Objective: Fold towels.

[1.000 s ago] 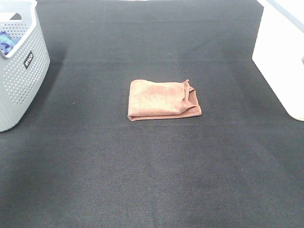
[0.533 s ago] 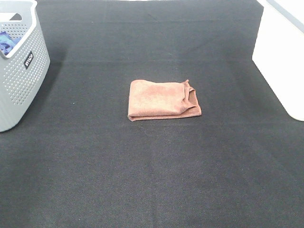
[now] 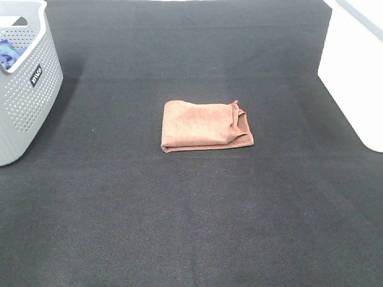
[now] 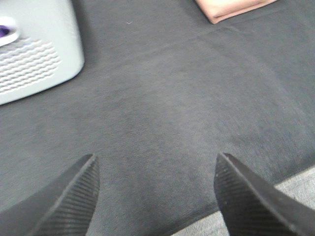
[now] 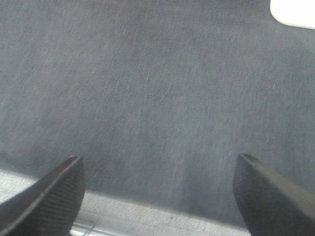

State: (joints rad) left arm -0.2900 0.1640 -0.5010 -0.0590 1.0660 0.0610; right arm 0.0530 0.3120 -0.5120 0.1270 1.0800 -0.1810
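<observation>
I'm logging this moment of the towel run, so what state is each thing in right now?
Terracotta towel: folded into a rectangle, lying flat on the black cloth, untouched.
Grey basket: upright, with a blue cloth inside.
White bin: upright at the table edge.
Left gripper: open, empty.
Right gripper: open, empty.

a lab-style test bench: black cloth-covered table (image 3: 191, 227), grey perforated basket (image 3: 24, 101).

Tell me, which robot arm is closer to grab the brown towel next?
Probably the left. The left gripper is open, and its camera shows a corner of the folded terracotta towel ahead. The right gripper, also open, sees only black mat and a white bin corner.
</observation>
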